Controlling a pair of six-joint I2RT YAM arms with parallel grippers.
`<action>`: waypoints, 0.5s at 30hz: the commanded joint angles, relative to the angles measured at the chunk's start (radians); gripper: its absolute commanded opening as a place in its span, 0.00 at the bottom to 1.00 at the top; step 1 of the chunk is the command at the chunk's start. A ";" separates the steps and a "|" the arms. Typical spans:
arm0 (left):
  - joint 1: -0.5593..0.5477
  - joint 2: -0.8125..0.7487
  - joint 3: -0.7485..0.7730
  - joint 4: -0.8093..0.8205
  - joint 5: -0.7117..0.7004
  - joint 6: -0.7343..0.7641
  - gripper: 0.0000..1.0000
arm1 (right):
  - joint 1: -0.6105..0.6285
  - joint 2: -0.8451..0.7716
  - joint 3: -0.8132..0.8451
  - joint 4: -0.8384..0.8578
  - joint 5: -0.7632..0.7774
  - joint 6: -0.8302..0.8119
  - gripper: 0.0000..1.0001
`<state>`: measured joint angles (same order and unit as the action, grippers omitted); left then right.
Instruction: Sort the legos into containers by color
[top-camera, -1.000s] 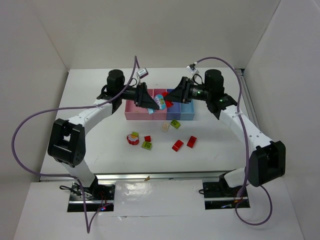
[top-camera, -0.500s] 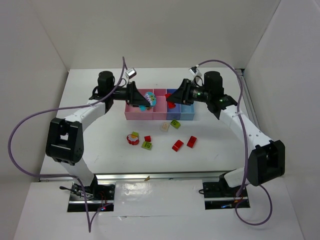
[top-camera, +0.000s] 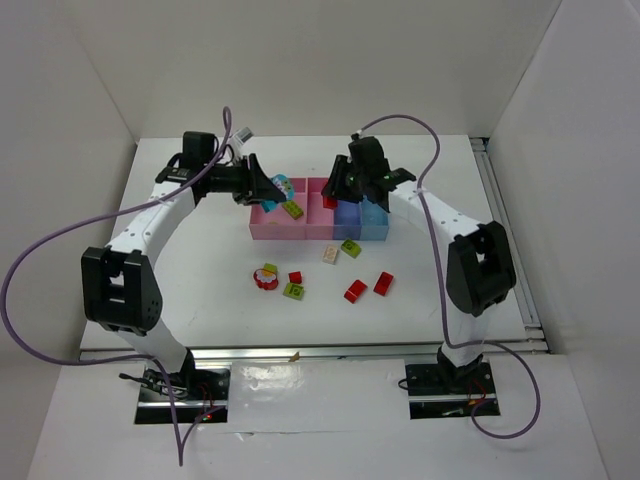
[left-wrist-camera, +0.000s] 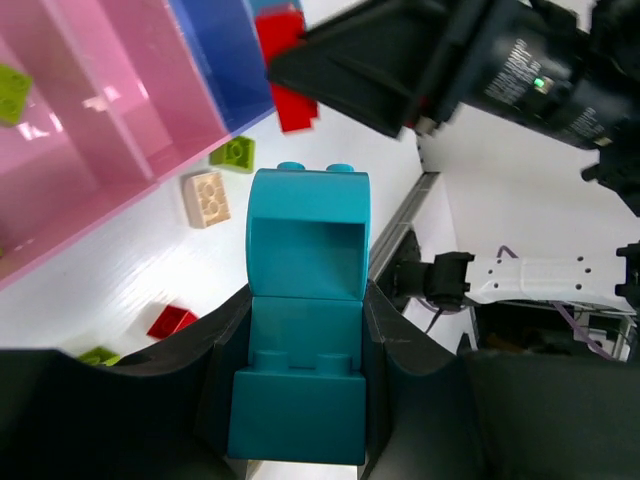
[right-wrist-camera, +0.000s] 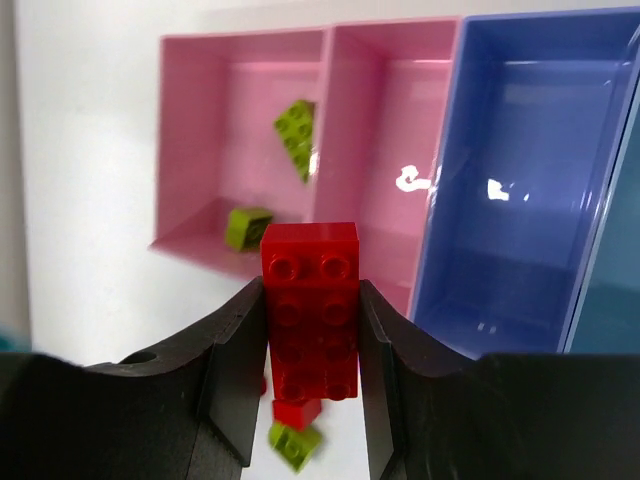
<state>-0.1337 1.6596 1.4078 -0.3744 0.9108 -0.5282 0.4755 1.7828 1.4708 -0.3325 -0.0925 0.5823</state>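
My left gripper (top-camera: 272, 187) is shut on a cyan two-piece brick stack (left-wrist-camera: 304, 330) and holds it above the back left of the wide pink bin (top-camera: 262, 226). My right gripper (top-camera: 334, 192) is shut on a long red brick (right-wrist-camera: 310, 310), hovering over the narrow pink bin (right-wrist-camera: 385, 150). The blue bin (right-wrist-camera: 520, 180) and the cyan bin (top-camera: 376, 222) follow to the right. Two lime green bricks (right-wrist-camera: 297, 135) (right-wrist-camera: 246, 226) lie in the wide pink bin.
Loose pieces lie on the table in front of the bins: a round red-white piece (top-camera: 266, 277), a small red brick (top-camera: 295, 277), green bricks (top-camera: 293, 291) (top-camera: 351, 247), a cream brick (top-camera: 330, 254) and two red bricks (top-camera: 355, 291) (top-camera: 383, 283).
My left gripper has drawn back to the left with the cyan stack. My right arm has swung inward and its gripper has shifted slightly left and back with the red brick.
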 joint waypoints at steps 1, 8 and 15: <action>0.022 -0.056 -0.004 -0.057 -0.036 0.048 0.00 | 0.006 0.077 0.092 0.027 0.069 -0.035 0.15; 0.031 -0.067 -0.013 -0.078 -0.046 0.057 0.00 | 0.006 0.197 0.166 0.047 0.048 -0.055 0.23; 0.031 -0.040 0.020 -0.126 -0.004 0.102 0.00 | 0.006 0.253 0.249 0.026 0.034 -0.073 0.73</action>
<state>-0.1062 1.6379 1.3941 -0.4789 0.8715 -0.4660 0.4755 2.0327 1.6520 -0.3267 -0.0631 0.5358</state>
